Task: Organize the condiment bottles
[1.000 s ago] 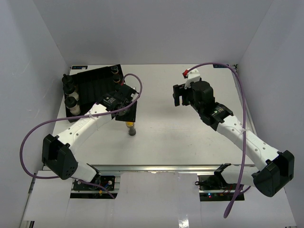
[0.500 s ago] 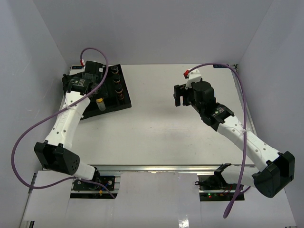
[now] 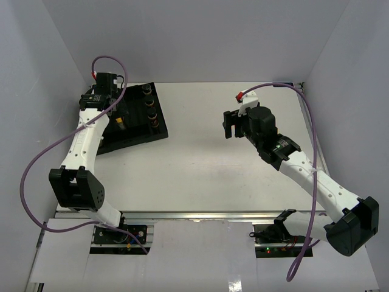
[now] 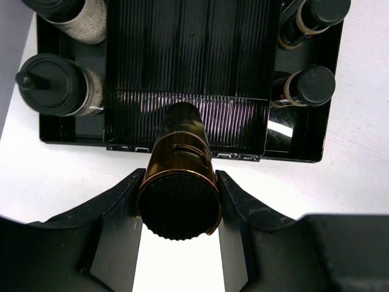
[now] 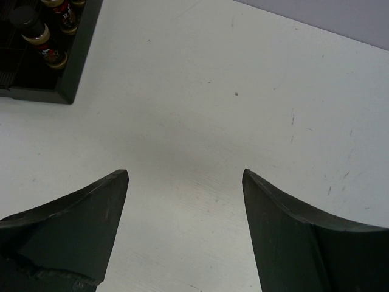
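Note:
My left gripper [image 3: 117, 115] [image 4: 179, 213] is shut on the slim bottle [image 3: 120, 123] [image 4: 181, 182], which is brown with a yellow band and a black ribbed cap. Its far end points at the ribbed middle of the black tray [image 3: 137, 137] [image 4: 188, 55]; I cannot tell if it touches. Two pale jars [image 4: 58, 82] stand in the tray's left channel, and dark jars [image 3: 152, 108] [image 4: 307, 85] stand in its right channel. My right gripper [image 3: 229, 123] [image 5: 185, 176] is open and empty above the bare table.
The tray sits at the back left, close to the left wall. My left arm covers the tray's left side in the top view. The tray's corner [image 5: 61, 79] shows at the upper left of the right wrist view.
My left arm has swung left and back, carrying the slim bottle from the table in front of the tray to over the tray's middle. The right arm has barely moved.

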You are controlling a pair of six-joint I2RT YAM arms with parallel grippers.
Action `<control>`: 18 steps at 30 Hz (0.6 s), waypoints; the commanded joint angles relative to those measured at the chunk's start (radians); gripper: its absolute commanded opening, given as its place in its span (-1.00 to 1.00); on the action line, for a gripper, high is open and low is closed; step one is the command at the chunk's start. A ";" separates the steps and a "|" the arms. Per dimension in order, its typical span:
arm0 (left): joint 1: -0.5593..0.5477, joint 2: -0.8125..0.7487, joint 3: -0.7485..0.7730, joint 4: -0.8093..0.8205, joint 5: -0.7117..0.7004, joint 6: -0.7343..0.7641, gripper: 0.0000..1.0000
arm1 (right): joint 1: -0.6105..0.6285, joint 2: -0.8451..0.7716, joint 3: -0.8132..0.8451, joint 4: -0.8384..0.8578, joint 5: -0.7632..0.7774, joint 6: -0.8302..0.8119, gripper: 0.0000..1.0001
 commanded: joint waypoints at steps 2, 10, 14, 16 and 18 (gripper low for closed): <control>0.008 -0.001 -0.019 0.093 0.047 0.015 -1.00 | -0.008 -0.025 -0.010 0.056 0.001 -0.008 0.64; 0.014 0.015 -0.080 0.119 0.038 0.014 -1.00 | -0.012 -0.032 -0.011 0.060 0.003 -0.010 0.65; 0.021 0.021 -0.108 0.134 0.033 0.013 -1.00 | -0.012 -0.032 -0.010 0.058 0.005 -0.012 0.65; 0.029 0.025 -0.130 0.147 0.036 0.016 -1.00 | -0.012 -0.035 -0.013 0.061 0.005 -0.011 0.65; 0.042 0.035 -0.139 0.156 0.050 0.018 -1.00 | -0.014 -0.035 -0.014 0.062 0.002 -0.012 0.65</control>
